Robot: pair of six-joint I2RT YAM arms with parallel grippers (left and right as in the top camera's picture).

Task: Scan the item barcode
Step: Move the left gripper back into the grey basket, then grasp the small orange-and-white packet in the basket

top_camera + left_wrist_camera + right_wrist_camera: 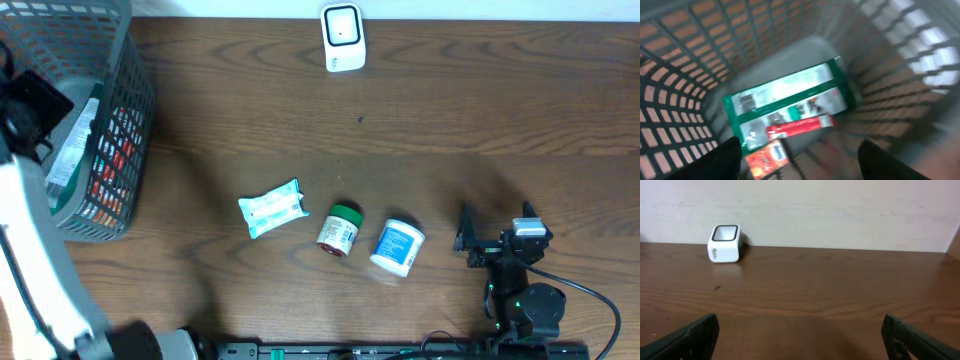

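1 grey basket (135,110), 1 white scanner (343,38), 1 pale packet (273,208), 1 green-lidded jar (339,230), 1 white tub (398,246)

bench (450,120): dark brown, visible wood grain
basket (138,110): grey, open lattice mesh
scanner (343,38): white, black-rimmed window
packet (273,209): pale blue and white
jar (340,229): green lid, cream label with dark print
tub (398,246): white, blue label
in the basket: box (790,100) green and white, stick pack (800,127) red with white print, pouch (767,157) orange
wall (840,210): off-white, plain
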